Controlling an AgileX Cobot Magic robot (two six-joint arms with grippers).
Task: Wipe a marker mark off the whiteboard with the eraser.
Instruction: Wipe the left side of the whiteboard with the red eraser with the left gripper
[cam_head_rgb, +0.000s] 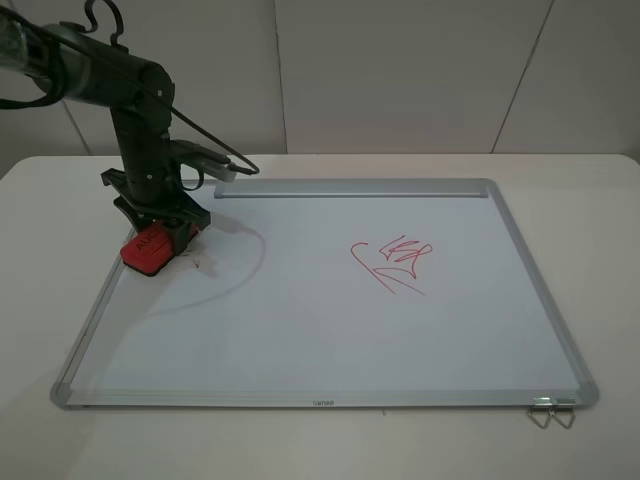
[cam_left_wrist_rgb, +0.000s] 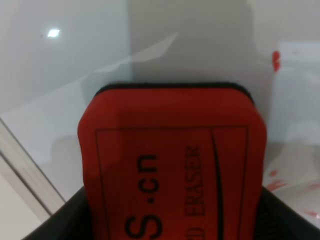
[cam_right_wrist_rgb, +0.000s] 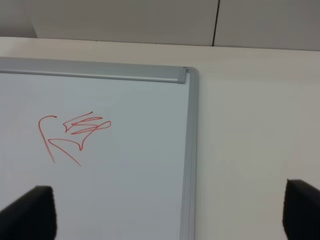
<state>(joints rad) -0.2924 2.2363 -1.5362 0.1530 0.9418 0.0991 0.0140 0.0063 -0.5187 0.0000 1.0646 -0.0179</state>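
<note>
The left gripper (cam_head_rgb: 160, 232) clamps the red eraser (cam_head_rgb: 147, 251) on the whiteboard (cam_head_rgb: 300, 330) by its left edge, nearer the tray-strip corner, with faint red flecks (cam_head_rgb: 202, 263) just beside it. A larger red scribble (cam_head_rgb: 392, 263) sits right of centre. The right gripper (cam_right_wrist_rgb: 165, 215) hangs spread open, pointed toward the board's right edge.

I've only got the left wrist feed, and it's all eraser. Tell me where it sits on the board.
Observer: The eraser, clamped in the left gripper, rests on the whiteboard close to its left frame.
Operator: Give me any red ink further along the board.
Observer: A hooked red scribble lies right of the board's middle, well apart from the eraser.
Operator: Report the other gripper.
Observer: The right gripper is open and pointed toward the board's right frame.
</note>
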